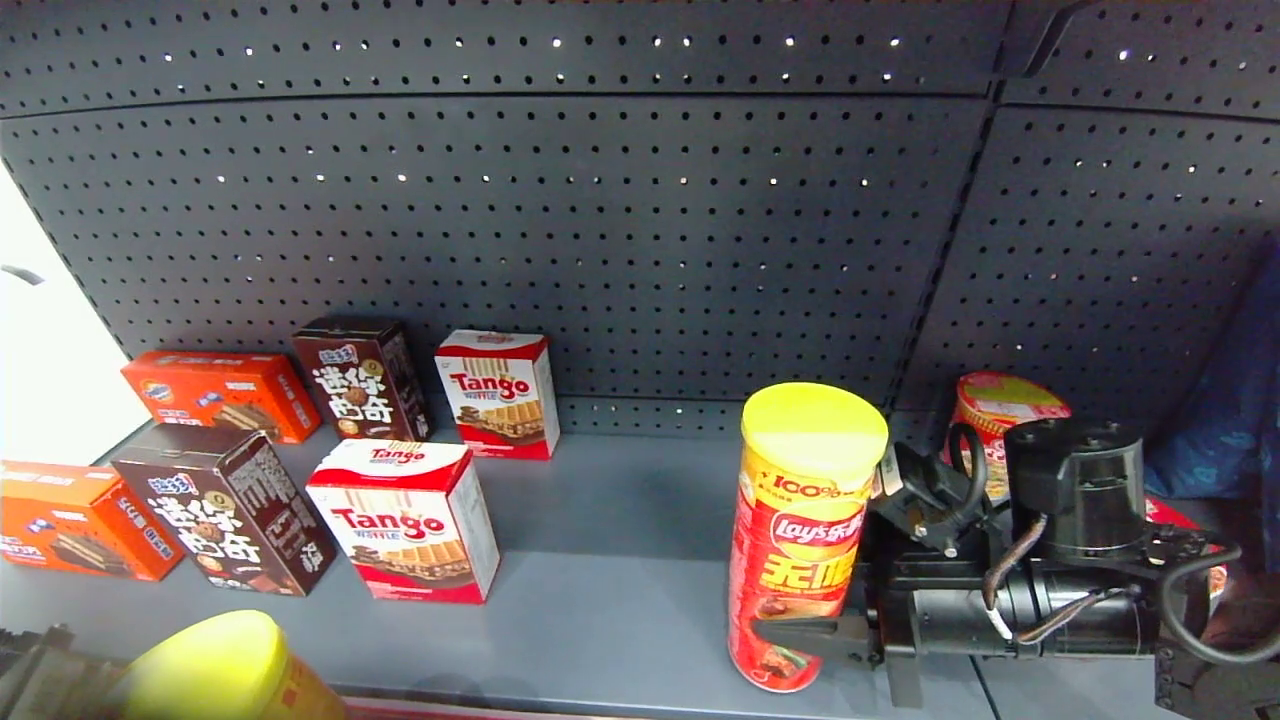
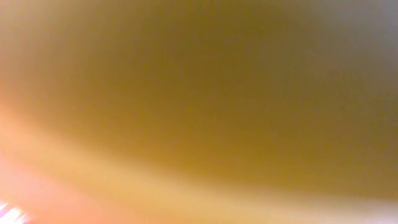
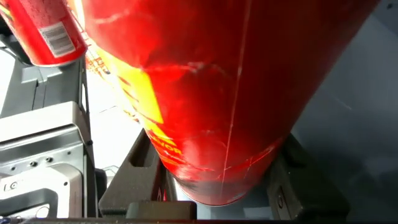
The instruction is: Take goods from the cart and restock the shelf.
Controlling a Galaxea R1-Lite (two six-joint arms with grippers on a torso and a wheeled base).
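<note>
This is a shop aisle. A grey metal shelf [image 1: 620, 560] runs in front of a dark perforated metal back panel [image 1: 600, 250], a typical retail fitting. Packaged snacks stand on it in pairs by kind: orange cardboard boxes [image 1: 225, 392], dark brown cardboard boxes [image 1: 362, 378] and red-and-white wafer boxes [image 1: 497, 392]. Farther along stand a tall red crisp tube with a yellow lid [image 1: 800, 530] and a red-lidded paper noodle cup [image 1: 1000, 405].
</note>
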